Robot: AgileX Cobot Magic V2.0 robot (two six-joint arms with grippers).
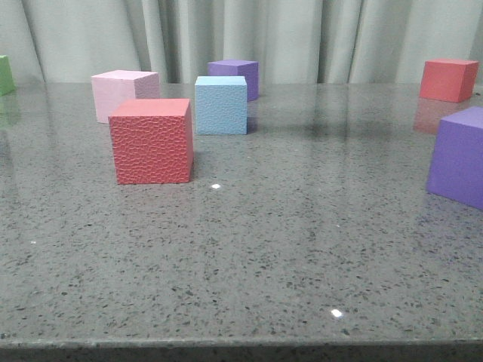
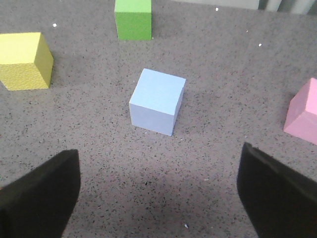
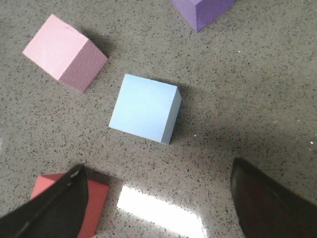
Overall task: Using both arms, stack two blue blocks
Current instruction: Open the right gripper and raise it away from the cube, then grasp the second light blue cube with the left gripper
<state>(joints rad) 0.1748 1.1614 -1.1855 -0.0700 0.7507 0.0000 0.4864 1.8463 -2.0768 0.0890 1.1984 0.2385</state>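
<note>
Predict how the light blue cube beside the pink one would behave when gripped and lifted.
The blue cube looks like textured foam, so it is probably light and may give slightly under the fingers. Its flat faces and square edges suggest it would slide rather than roll if pushed. The rough surface should resist slipping.

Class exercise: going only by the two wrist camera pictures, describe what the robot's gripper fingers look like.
Only the fingertips show. The left gripper has two matte black, blocky fingers with flat faces. The right gripper has two black fingers with rounder, tapered edges. No cables or markings are visible.
</note>
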